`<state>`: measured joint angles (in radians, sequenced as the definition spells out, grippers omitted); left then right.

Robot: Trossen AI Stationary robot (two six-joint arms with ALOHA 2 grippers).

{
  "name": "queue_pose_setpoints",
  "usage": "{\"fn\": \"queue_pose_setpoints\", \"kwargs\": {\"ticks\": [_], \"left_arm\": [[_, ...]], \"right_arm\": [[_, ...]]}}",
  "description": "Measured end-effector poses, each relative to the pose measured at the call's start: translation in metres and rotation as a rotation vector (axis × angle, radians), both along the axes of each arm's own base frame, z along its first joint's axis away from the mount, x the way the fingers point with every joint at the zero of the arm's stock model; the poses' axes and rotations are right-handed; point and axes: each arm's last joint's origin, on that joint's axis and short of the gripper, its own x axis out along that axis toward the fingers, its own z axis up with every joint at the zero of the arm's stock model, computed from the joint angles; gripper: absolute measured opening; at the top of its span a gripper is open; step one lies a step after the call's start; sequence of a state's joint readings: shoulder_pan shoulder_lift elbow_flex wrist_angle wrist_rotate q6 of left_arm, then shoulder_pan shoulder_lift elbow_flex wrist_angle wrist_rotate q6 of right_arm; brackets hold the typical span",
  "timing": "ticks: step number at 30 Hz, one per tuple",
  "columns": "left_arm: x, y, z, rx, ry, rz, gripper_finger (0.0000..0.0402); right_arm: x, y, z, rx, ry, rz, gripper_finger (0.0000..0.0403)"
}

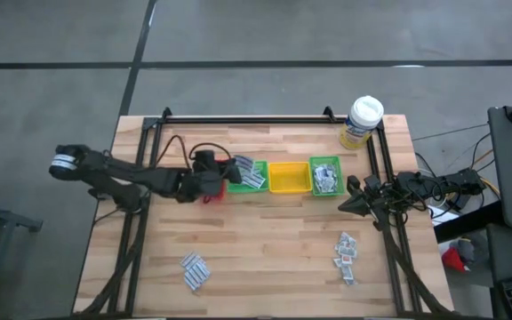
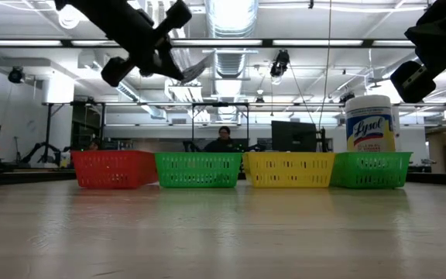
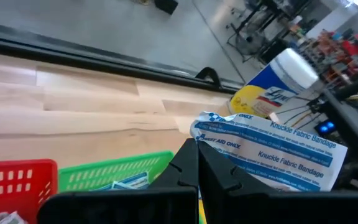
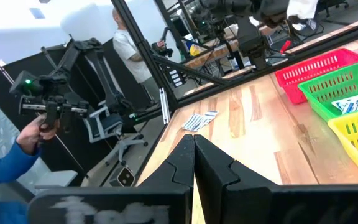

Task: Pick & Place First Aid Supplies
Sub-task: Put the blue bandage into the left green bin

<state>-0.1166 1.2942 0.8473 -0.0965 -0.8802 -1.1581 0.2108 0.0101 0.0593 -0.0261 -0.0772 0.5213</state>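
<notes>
My left gripper (image 1: 225,175) hangs above the red bin (image 1: 212,190) and the neighbouring green bin (image 1: 249,178), shut on a white-blue "Knuckle Fabric Bandage" sachet (image 3: 272,152). That green bin holds more white-blue sachets. A yellow bin (image 1: 289,177) and a second green bin (image 1: 325,176) with grey sachets complete the row. Two loose heaps of sachets lie on the table, one near left (image 1: 195,271) and one near right (image 1: 347,256). My right gripper (image 1: 356,204) waits shut at the right edge, touching nothing. My left gripper pinches the sachet by one short end (image 3: 202,133) between its two fingers. The rest of the sachet sticks out past the fingertips. In the low view the sachet (image 2: 194,68) is lifted clear, high above the bins, with the fingers slanting slightly down.
A yellow wipes tub with a white lid (image 1: 361,123) stands at the far right corner. A black frame (image 1: 247,118) runs along the table's far edge and sides. Bare wood lies between the bins and the two heaps. A person's blue sleeve (image 4: 5,165) shows beyond the table.
</notes>
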Motion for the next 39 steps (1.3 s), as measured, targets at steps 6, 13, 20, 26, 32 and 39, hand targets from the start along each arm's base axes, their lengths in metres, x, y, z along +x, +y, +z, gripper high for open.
{"fn": "queue_pose_setpoints", "kwargs": {"ticks": [6,13,20,26,32,39], "left_arm": [[0.025,0.013,-0.003,-0.078,0.096,0.022,0.0],[0.061,0.033,-0.007,-0.208,0.281,0.07,0.0],[0.089,0.046,-0.012,-0.351,0.459,0.102,0.0],[0.099,0.049,-0.021,-0.457,0.654,0.148,0.0],[0.107,0.048,-0.031,-0.537,0.679,0.17,0.0],[0.108,0.058,-0.04,-0.615,0.68,0.197,0.0]], "right_arm": [[0.0,0.0,0.0,0.003,0.0,0.001,0.0008],[0.0,0.0,0.0,0.003,0.0,0.001,0.0008],[0.0,0.0,0.0,0.003,0.0,0.002,0.0008],[0.0,0.0,0.0,0.002,0.002,0.003,0.0008],[0.0,0.0,0.0,-0.001,0.002,0.004,0.0008],[0.0,0.0,0.0,0.002,0.004,0.008,0.0008]]}}
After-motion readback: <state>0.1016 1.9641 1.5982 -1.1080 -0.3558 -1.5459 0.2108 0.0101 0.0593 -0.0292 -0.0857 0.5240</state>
